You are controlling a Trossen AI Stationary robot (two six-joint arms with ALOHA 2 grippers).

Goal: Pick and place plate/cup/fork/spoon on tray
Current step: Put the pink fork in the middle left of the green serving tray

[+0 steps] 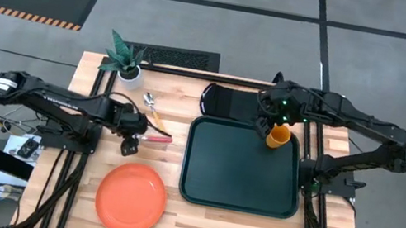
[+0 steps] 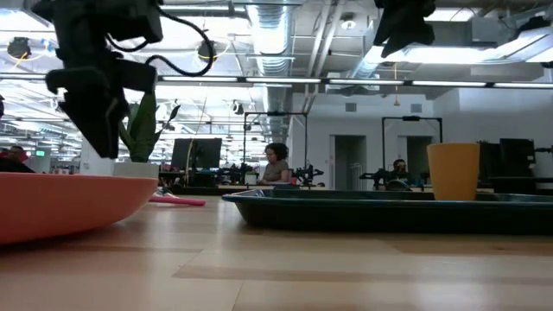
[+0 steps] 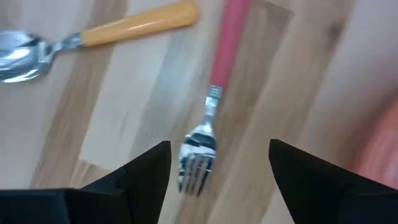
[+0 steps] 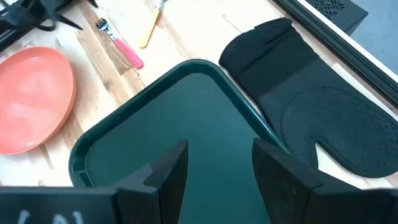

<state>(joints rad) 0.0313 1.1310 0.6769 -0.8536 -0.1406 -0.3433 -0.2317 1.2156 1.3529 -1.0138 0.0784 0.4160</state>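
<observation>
The orange cup (image 1: 278,136) stands upright on the dark green tray (image 1: 238,189), in its far right corner; it also shows in the low view (image 2: 453,171). My right gripper (image 4: 221,149) is open and empty above the tray, just left of the cup. My left gripper (image 3: 219,148) is open above the fork (image 3: 208,118), its fingers on either side of the tines without touching them. The fork, with its red-pink handle (image 1: 159,137), lies flat on the table. The spoon (image 3: 93,36) lies beyond it. The orange-red plate (image 1: 131,198) lies on the table at the near left.
A dark oven mitt (image 1: 230,102) lies just beyond the tray's far edge. A white pot with a green plant (image 1: 129,66) stands at the table's far left. Bare wood shows between the plate and the tray.
</observation>
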